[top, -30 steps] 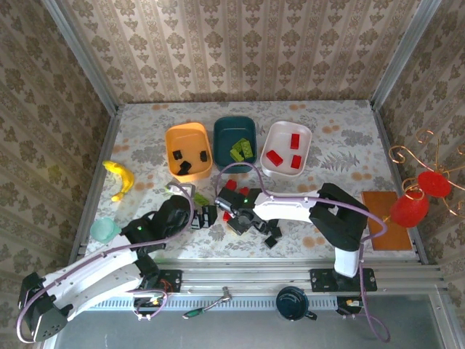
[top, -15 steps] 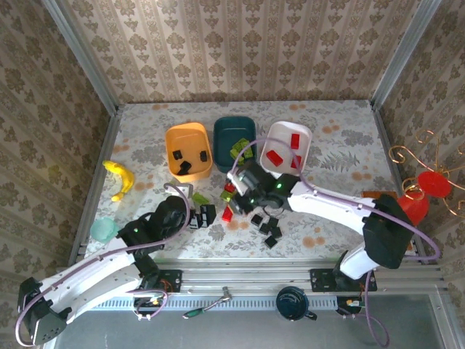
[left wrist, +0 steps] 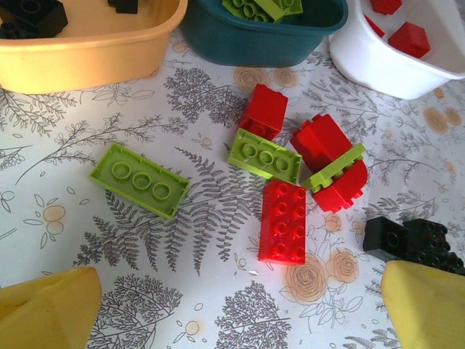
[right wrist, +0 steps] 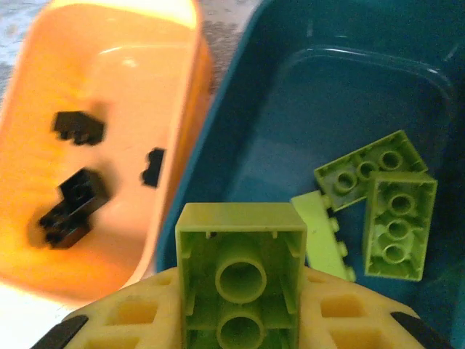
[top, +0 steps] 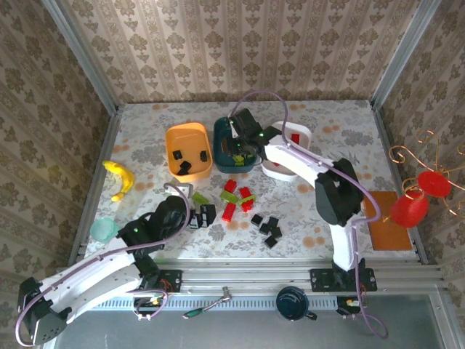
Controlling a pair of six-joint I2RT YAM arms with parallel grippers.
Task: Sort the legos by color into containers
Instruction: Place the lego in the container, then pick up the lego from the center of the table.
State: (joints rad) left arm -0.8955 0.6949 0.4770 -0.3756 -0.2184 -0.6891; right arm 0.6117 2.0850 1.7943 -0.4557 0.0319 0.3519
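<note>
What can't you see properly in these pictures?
Top external: the right arm covers much of the teal tub, so its contents can't be counted.
Left wrist: the black bricks sit partly behind a finger of the left end effector, so their count is unclear.
Right wrist: the lime brick in the right end effector runs off the bottom edge, hiding its length.

Robot-lab test cell: floral-print counter (top: pixel 341 138) boxed by damask-wallpaper panels (top: pixel 240 43) on aluminium framing (top: pixel 87 65); robot arms (top: pixel 94 273) bolted to front rail (top: pixel 247 280); ratchet wrench below.
</note>
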